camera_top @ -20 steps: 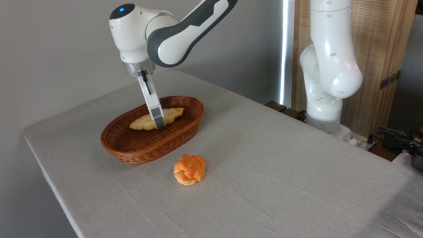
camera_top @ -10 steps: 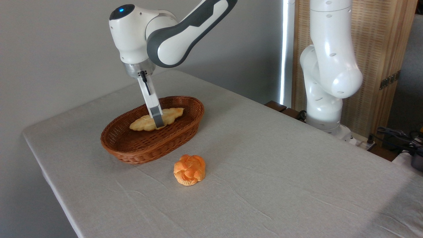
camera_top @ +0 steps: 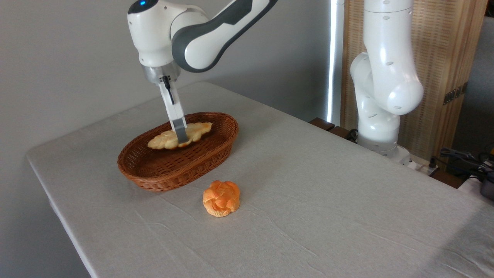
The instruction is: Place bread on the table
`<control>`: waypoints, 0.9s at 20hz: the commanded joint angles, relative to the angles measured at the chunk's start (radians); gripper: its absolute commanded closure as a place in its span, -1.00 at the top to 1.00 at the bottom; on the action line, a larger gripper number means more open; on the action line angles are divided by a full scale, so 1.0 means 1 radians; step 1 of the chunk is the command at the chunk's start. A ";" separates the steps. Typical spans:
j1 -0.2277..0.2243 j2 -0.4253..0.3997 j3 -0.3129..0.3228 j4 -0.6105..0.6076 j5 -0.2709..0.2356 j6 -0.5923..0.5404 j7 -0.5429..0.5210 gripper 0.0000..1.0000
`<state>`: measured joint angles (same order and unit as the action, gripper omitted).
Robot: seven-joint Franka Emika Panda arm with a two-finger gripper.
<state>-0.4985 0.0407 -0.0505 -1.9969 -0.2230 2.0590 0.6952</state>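
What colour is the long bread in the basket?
Pale yellow to golden bread, braided; the fixed camera view shows it.

This looks like a robot test room set up in an ordinary indoor space. A white robot arm (camera_top: 382,77) stands bolted at the edge of a counter (camera_top: 328,200) covered with a plain grey cloth. Behind it are a bare grey wall (camera_top: 65,58), a slatted wooden screen (camera_top: 444,50) and a strip of daylight. Loose cables (camera_top: 463,160) lie at the right edge.
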 commanded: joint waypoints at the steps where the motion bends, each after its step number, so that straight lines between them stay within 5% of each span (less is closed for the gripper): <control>1: -0.006 -0.051 0.015 -0.003 0.002 -0.026 -0.008 -0.09; 5: 0.005 -0.122 0.034 -0.003 0.004 -0.088 -0.007 -0.07; 18: 0.009 -0.208 0.369 -0.013 0.109 -0.195 -0.005 -0.02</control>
<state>-0.4851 -0.1573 0.2380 -1.9992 -0.1266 1.8987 0.6954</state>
